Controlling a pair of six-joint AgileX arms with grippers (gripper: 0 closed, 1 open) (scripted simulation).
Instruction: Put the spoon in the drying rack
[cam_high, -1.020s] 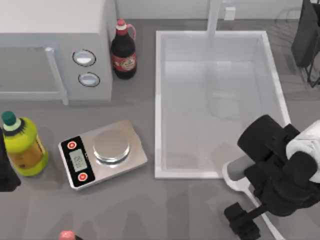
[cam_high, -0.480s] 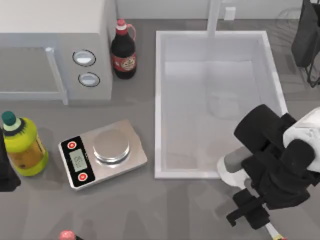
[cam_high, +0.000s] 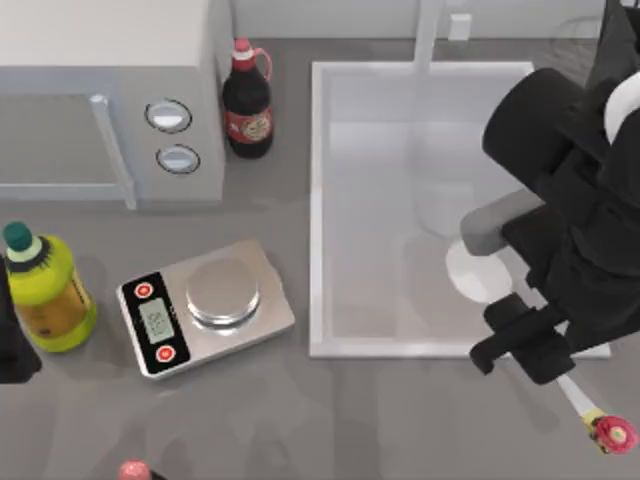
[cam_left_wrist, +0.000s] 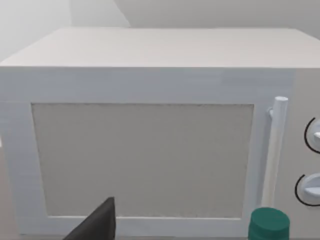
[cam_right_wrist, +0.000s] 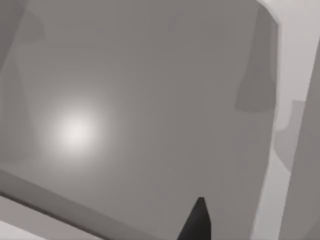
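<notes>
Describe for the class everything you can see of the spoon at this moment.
The spoon is glossy white, with an oval bowl and a thin straight handle. In the top view its bowl lies over the sink basin near the front right corner, while the handle runs under the right gripper, which hides the grip. Its far end pokes out beyond.

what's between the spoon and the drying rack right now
Nothing visible stands in that path. The right gripper carries the spoon over the sink basin, and the drying rack sits at the table's far right corner, past the basin's rim; the right arm itself hides most of that stretch.
</notes>
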